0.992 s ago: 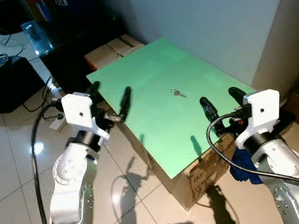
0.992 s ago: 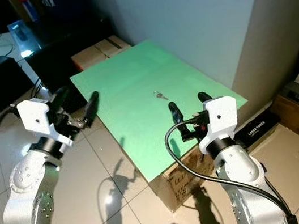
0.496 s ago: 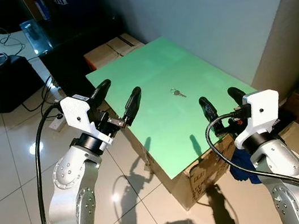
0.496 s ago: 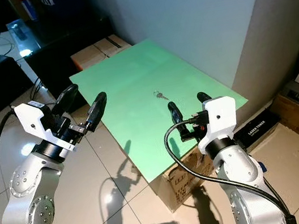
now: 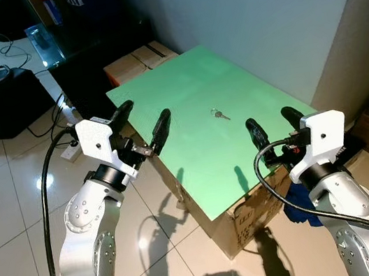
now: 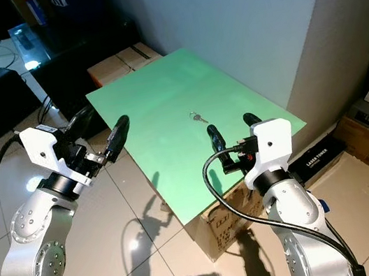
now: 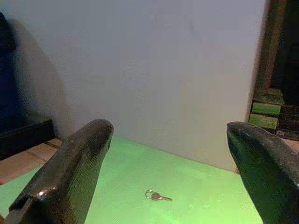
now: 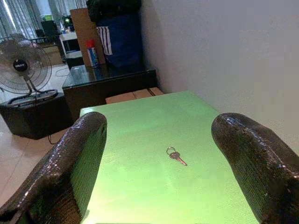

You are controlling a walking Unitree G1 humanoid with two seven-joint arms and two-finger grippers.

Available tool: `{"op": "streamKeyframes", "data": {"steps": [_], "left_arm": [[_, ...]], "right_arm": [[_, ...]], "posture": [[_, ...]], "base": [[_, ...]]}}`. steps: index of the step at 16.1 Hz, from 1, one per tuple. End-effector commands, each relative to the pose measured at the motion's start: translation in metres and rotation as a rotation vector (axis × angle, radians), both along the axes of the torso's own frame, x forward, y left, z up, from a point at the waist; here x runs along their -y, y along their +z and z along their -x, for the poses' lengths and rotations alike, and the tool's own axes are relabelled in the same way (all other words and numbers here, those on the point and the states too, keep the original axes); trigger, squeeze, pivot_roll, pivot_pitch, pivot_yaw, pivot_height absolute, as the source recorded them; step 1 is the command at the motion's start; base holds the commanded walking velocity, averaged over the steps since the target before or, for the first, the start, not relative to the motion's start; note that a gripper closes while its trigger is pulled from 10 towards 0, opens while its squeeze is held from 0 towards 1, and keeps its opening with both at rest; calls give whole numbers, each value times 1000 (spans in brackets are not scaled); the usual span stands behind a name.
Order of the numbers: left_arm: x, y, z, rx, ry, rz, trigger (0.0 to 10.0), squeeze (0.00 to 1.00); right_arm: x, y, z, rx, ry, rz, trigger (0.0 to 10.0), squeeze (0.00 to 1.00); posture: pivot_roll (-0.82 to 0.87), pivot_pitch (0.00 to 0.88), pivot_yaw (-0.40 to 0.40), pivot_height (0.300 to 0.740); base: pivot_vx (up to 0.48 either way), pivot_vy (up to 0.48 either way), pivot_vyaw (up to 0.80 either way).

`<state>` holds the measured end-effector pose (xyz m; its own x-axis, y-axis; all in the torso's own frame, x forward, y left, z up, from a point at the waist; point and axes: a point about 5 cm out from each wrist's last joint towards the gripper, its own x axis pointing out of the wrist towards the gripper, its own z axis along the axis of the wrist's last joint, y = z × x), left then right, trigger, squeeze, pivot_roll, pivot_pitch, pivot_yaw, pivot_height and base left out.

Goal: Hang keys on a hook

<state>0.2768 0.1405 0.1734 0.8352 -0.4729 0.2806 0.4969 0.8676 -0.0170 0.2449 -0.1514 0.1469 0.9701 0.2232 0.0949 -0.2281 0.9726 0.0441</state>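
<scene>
Green tabletop [image 5: 190,130], key [image 5: 219,114] lying flat at 12 o'clock, nothing gripped.
Both left gripper [image 5: 142,120] and right gripper [image 5: 271,125] spread; key looks light, thin, slippery — pinch its ring.

Green tabletop [image 5: 187,109] on cardboard box [image 5: 244,221]; key [image 5: 219,114] mid-surface.

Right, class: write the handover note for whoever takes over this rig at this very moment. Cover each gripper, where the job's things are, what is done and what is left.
Left gripper: open, holding nothing, raised at the near-left edge of the flat green tabletop.
Right gripper: open, holding nothing, raised at the tabletop's near-right corner.
Small silver key on a ring: lying flat on the green tabletop, beyond both grippers, closer to the right one, untouched.
Hook: I can't make one out on the pale grey wall behind the table.
Done: both arms are up and facing the key.
Left: pick up the key, find the hook, hang the key.
</scene>
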Motion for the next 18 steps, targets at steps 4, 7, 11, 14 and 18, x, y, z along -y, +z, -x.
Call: {"op": "streamKeyframes", "data": {"steps": [4, 7, 11, 14, 18], "left_arm": [[-8, -13, -8, -28, 107, -249, 10000, 0], [-30, -23, -21, 57, 319, -694, 10000, 0], [-51, -47, -25, -387, 477, -204, 10000, 0], [-48, -50, -24, -347, 476, -258, 10000, 0], [-37, -49, -21, -304, 384, -392, 10000, 0]], "right_arm": [[-2, 1, 0, 7, 6, -8, 10000, 0], [-2, 1, 0, 8, 2, -1, 10000, 0], [-1, 1, 0, 6, -5, 3, 10000, 0], [0, 1, 0, 5, -11, 7, 10000, 0], [-1, 0, 0, 4, -9, 11, 10000, 0]], "posture": [[-108, 64, 102, 740], [-110, 66, 105, 740], [-113, 66, 107, 740], [-113, 67, 106, 740], [-112, 68, 103, 740]], "base": [[0, 0, 0], [0, 0, 0], [0, 0, 0], [0, 0, 0], [0, 0, 0]]}}
